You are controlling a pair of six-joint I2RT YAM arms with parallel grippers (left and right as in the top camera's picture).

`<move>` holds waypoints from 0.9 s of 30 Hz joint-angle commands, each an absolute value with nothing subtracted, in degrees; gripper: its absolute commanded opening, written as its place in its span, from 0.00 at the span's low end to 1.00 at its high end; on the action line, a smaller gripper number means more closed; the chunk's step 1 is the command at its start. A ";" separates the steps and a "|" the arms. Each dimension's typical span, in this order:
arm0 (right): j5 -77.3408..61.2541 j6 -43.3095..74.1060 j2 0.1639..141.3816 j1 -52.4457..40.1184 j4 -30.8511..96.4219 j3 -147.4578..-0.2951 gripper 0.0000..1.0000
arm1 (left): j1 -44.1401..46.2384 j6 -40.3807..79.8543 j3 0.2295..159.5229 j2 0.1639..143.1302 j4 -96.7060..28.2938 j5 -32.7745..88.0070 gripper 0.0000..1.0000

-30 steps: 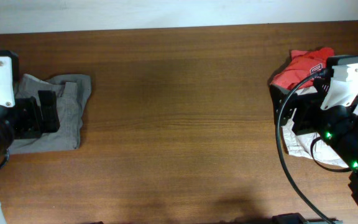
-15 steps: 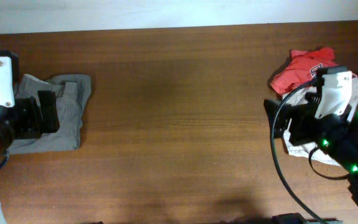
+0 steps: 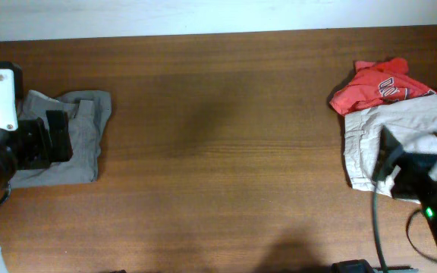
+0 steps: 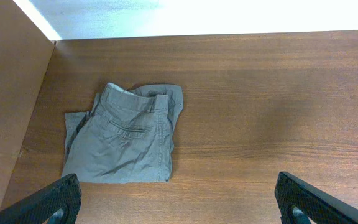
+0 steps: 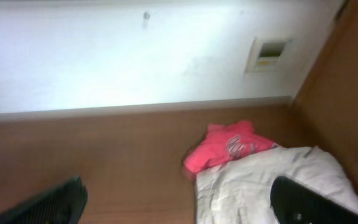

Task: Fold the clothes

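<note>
Two hands, both spread wide, both empty! The left hand [image 4: 178,186] hangs over the left end of the surface [image 3: 218,136], its fingers [image 4: 58,199] clear of the cloth. The olive shorts [image 4: 126,134] lie flat there, folded in half, back pocket up, waistband toward the far wall, wrinkled. At the right end, the right hand [image 5: 176,193] is up off the surface, gripping nothing. Beneath its view sit the red T-shirt [image 3: 378,87] and the beige shorts [image 3: 400,133], touching each other, well apart from the olive pair.
</note>
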State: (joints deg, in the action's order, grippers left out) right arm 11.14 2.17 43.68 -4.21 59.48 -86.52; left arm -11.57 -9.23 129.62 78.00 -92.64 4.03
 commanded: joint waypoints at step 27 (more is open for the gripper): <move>3.20 5.17 0.32 3.84 41.47 -12.97 0.99 | -11.33 -9.76 129.49 77.49 -92.73 3.60 0.99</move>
State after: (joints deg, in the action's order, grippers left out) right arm 3.60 4.45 1.02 3.33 41.71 -14.72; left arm -11.57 -9.23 129.54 77.82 -92.82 4.01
